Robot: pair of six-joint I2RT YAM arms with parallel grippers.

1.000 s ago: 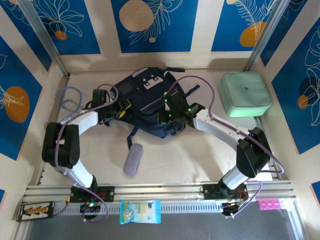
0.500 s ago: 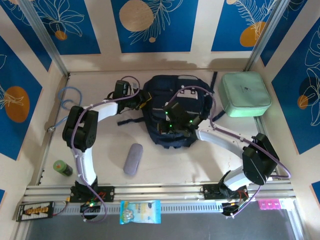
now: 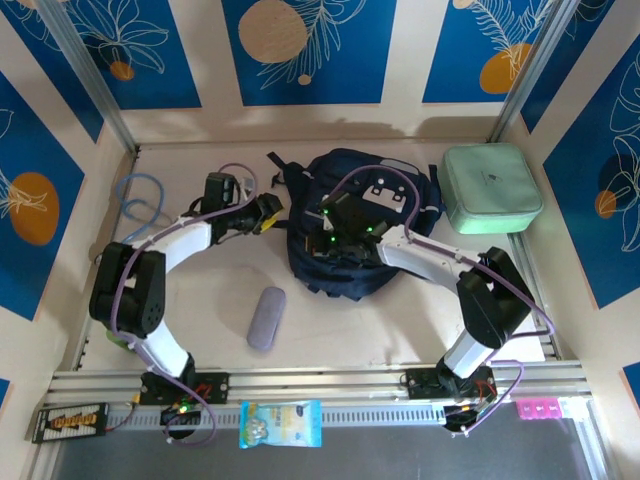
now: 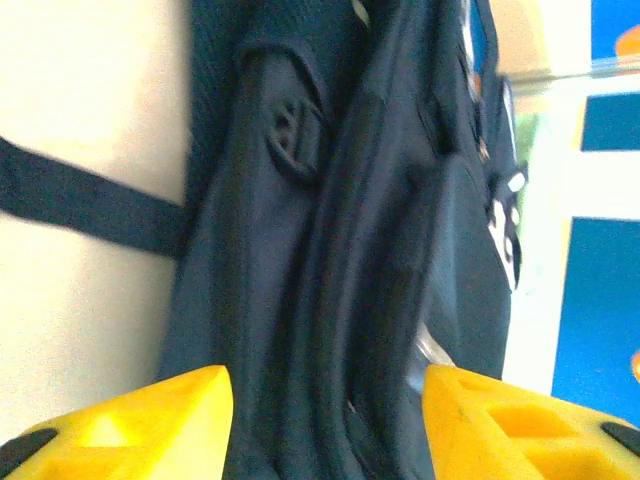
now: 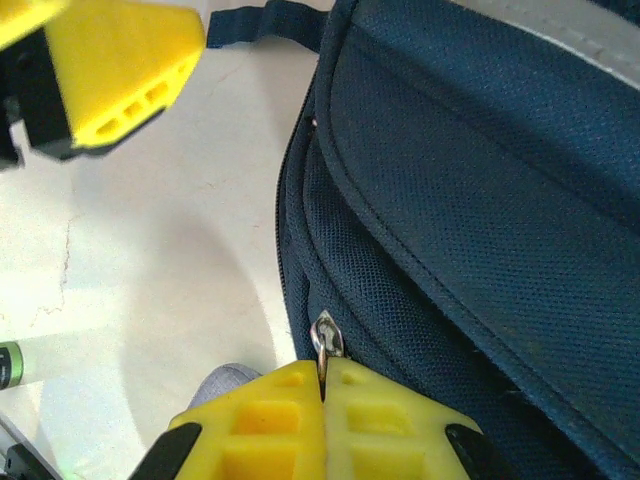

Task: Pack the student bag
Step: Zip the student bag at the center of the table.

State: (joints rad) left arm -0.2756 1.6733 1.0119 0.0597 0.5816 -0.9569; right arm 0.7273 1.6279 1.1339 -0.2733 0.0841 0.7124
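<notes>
Right jaws pinched tight on a metal zip pull (image 5: 325,335) of the student bag (image 3: 330,278), left jaws parted and gripping nothing, just beside the bag's left side, bag lying at the worktop's (image 3: 200,290) far middle, mint case (image 3: 490,188) near its right.

Bench (image 3: 350,330) holds: mint-green zip case (image 3: 492,188) far right, grey oblong pouch (image 3: 266,317) near centre, blue cable coil (image 3: 140,195) far left, blue snack packet (image 3: 281,423) on the front rail.
</notes>
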